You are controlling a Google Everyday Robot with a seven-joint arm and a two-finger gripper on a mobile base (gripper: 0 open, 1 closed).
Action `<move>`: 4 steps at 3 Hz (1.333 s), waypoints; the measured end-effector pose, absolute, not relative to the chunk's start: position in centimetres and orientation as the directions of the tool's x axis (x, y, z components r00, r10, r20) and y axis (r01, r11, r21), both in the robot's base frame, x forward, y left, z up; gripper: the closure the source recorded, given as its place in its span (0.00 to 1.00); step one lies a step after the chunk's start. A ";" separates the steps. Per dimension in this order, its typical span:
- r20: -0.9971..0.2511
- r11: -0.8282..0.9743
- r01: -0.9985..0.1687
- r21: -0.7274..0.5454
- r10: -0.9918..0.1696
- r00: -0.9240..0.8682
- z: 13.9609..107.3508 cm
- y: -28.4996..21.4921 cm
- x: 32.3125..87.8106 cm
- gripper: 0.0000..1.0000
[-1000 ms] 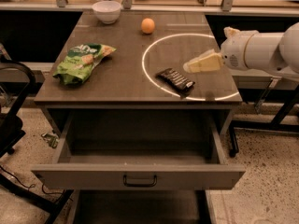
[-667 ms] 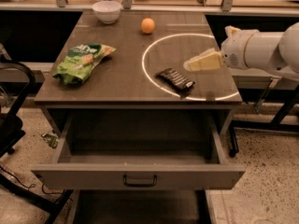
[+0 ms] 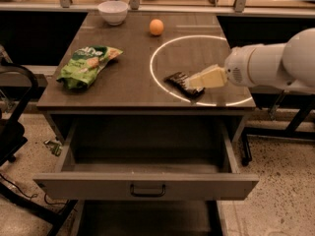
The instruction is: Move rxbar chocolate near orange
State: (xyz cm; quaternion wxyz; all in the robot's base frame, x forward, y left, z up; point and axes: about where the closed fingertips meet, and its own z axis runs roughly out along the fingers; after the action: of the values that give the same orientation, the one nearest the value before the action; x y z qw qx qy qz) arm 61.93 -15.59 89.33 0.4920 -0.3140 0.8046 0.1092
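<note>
1. Read no brand or word anywhere. Made out only pale printed marks on the black wrapper of the rxbar chocolate (image 3: 178, 79) and light patches on the green chip bag (image 3: 87, 65), none of them legible.
2. Found the rxbar chocolate lying flat near the front edge of the worktop (image 3: 130, 85), right of centre. Saw it slanted, one end toward the middle and the other toward the front right corner, across the front-left arc of a bright ring of light (image 3: 152, 65).
3. Spotted the orange (image 3: 156, 27) toward the back edge, about mid-width, just outside the ring's back-left arc and well apart from the bar.
4. Noted a white bowl (image 3: 113, 12) at the back edge, left of the orange and near it.
5. Placed the chip bag toward the left edge, about midway between front and back, crumpled and lying on its side.
6. Saw the white arm (image 3: 268, 64) stretched in roughly level from beyond the right edge, its rounded wrist above that edge, closer to the front right corner than to the back one.
7. Saw the cream gripper (image 3: 193, 81) pointing left and slightly down, its tip over the middle of the bar, the right end still showing. Could not tell how far open it stood, nor whether it touched or held anything.
8. Noted a drawer (image 3: 147, 183) standing open below the front edge, with a dark handle (image 3: 147, 191) on its face.
</note>
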 end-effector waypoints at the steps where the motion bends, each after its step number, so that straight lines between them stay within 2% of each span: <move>1: -0.849 0.795 -0.599 -0.092 -0.377 -0.371 87.3 -14.6 60.5 0.00; 4: -0.850 0.791 -0.611 0.024 -0.305 -0.429 83.1 -11.4 60.7 0.00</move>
State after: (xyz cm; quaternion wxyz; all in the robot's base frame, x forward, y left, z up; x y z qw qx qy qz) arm 60.69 -11.36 83.08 0.4572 -0.2763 0.8287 0.1670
